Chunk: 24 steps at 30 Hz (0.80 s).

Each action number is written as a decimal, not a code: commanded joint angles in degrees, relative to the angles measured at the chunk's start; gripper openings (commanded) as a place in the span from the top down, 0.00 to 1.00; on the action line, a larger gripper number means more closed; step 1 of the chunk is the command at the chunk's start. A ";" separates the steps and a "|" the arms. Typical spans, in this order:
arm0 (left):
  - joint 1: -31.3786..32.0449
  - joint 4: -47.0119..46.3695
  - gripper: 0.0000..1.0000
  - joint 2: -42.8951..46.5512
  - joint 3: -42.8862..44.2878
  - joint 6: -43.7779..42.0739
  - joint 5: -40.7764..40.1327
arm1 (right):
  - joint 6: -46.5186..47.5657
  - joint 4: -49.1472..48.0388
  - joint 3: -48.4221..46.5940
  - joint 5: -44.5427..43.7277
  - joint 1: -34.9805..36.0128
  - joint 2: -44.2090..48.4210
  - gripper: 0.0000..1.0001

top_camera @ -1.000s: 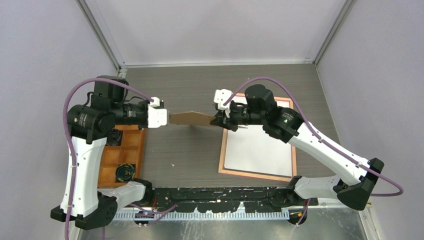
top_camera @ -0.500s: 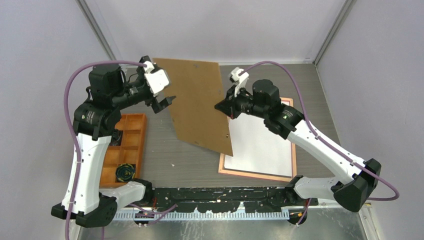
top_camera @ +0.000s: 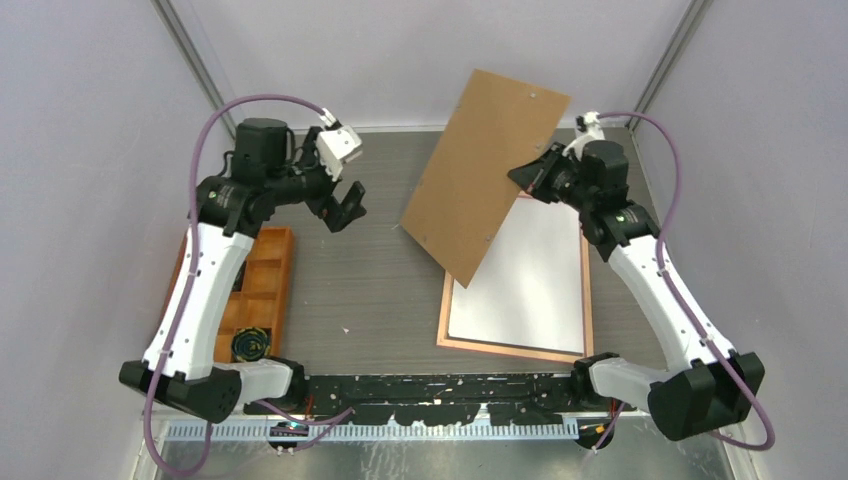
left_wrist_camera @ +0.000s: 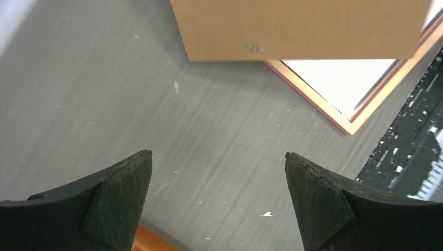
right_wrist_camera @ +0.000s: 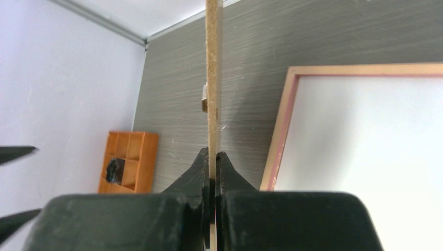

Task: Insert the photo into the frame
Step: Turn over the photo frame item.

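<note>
1. The tabletop [top_camera: 370,290] is dark grey with a fine streaked grain and small pale specks. Plain pale lilac walls close it in at the far side and on both flanks, with metal rails running up the two far corners.
2. The frame [top_camera: 587,290] lies flat on the right half of the tabletop. Its thin light wood-brown border faces up, and a pink edge shows along its outer side in the left wrist view.
3. The photo [top_camera: 525,290] lies inside that border with its plain white back up, filling the opening.
4. The right tool [top_camera: 520,178] is clenched on the edge of a brown fibreboard backing sheet [top_camera: 485,170]. The right wrist view shows both black fingers pinching the thin board edge-on.
5. The sheet is matte, flat and rectangular, and is held up and tilted over the far left corner of the frame. Its lower corner overlaps the frame in the overhead view; I cannot tell whether it touches.
6. A small metal tab [left_wrist_camera: 255,48] sits near one edge of the sheet.
7. The left tool [top_camera: 346,207] is released, its two black wedge-shaped fingers spread wide over bare tabletop and grasping nothing. It is well apart from the sheet.
8. An orange compartment tray [top_camera: 270,285] sits at the left edge of the tabletop, with a dark round object [top_camera: 248,343] in a near compartment.
</note>
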<state>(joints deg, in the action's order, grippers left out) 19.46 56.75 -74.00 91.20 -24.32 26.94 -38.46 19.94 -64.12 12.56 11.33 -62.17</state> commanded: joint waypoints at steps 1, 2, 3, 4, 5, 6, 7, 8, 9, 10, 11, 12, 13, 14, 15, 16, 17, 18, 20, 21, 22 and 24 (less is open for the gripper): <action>3.25 -1.63 0.01 -6.21 -2.15 6.38 -2.31 | -2.21 4.75 -3.01 -4.36 -2.19 9.67 0.99; 3.97 -1.98 0.04 -9.12 -2.12 7.16 -2.42 | -1.71 8.05 -3.40 -5.43 -2.74 11.46 0.99; 4.71 -2.37 0.06 -11.36 -2.02 8.05 -2.47 | -1.22 10.54 -3.84 -6.45 -3.14 12.72 0.99; 5.37 -2.87 0.08 -13.61 -1.81 9.08 -2.59 | -0.41 12.67 -4.42 -7.33 -3.44 13.85 0.99; 5.93 -3.59 0.11 -16.00 -1.55 10.12 -2.53 | 0.75 15.19 -5.15 -8.16 -3.57 14.73 0.99; 6.42 -4.51 0.13 -18.15 -1.29 11.23 -2.56 | 1.63 17.53 -6.09 -9.10 -3.77 15.53 0.99; 6.80 -5.67 0.15 -20.41 -0.98 12.21 -2.33 | 2.42 19.50 -6.92 -9.89 -3.85 16.18 0.99; 7.08 -6.94 0.17 -22.58 -0.63 13.28 -1.98 | 3.30 21.52 -7.83 -10.90 -3.90 16.74 0.99; 7.34 -8.17 0.19 -24.59 -0.22 14.07 -1.40 | 3.64 23.07 -8.72 -11.31 -3.91 17.12 0.99; 7.65 -9.41 0.21 -26.72 0.30 15.03 -0.89 | 3.88 24.56 -9.53 -11.62 -3.95 17.43 0.99; 7.88 -10.39 0.22 -28.73 1.01 15.99 -0.23 | 3.85 25.56 -10.14 -11.71 -3.92 17.60 0.99; 8.13 -11.46 0.24 -30.82 1.77 17.02 0.70 | 3.90 26.56 -10.79 -11.93 -3.91 17.60 0.99; 8.40 -12.53 0.25 -32.82 2.51 18.42 1.61 | 4.02 27.83 -11.56 -12.27 -3.96 17.48 0.99; 8.73 -13.51 0.26 -34.67 3.29 19.81 2.52 | 4.23 28.94 -12.35 -12.37 -3.97 17.38 0.99; 9.08 -14.52 0.26 -36.56 3.95 21.19 3.42 | 4.65 29.96 -13.13 -14.52 -3.99 17.33 0.99; 9.69 -15.86 0.27 -38.19 4.66 22.96 4.22 | 4.99 30.69 -13.98 -15.44 -3.96 17.25 0.99; 10.24 -16.69 0.28 -39.97 5.38 23.82 4.53 | 5.17 31.14 -14.73 -16.00 -3.96 17.15 0.99; 10.91 -17.37 0.29 -41.47 6.12 24.02 4.67 | 5.25 31.53 -15.26 -16.17 -3.95 16.98 0.99; 12.11 -18.94 0.30 -44.51 7.67 26.50 4.98 | 4.88 32.16 -16.69 -15.57 -4.03 16.62 0.99; 12.60 -19.81 0.30 -45.55 8.16 27.38 5.01 | 4.65 32.46 -17.33 -15.13 -4.02 16.32 0.99; 13.08 -20.47 0.30 -46.56 8.72 27.99 5.08 | 4.36 32.98 -18.16 -14.85 -4.00 16.01 0.99; 13.90 -21.18 0.32 -48.58 9.63 28.47 4.74 | 3.99 33.90 -19.30 -14.79 -4.02 15.86 0.99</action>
<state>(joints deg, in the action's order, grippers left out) 31.55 40.42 -120.49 97.45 0.12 29.63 -33.76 57.47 -78.41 -1.91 7.62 -46.57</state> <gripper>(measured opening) 0.695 0.039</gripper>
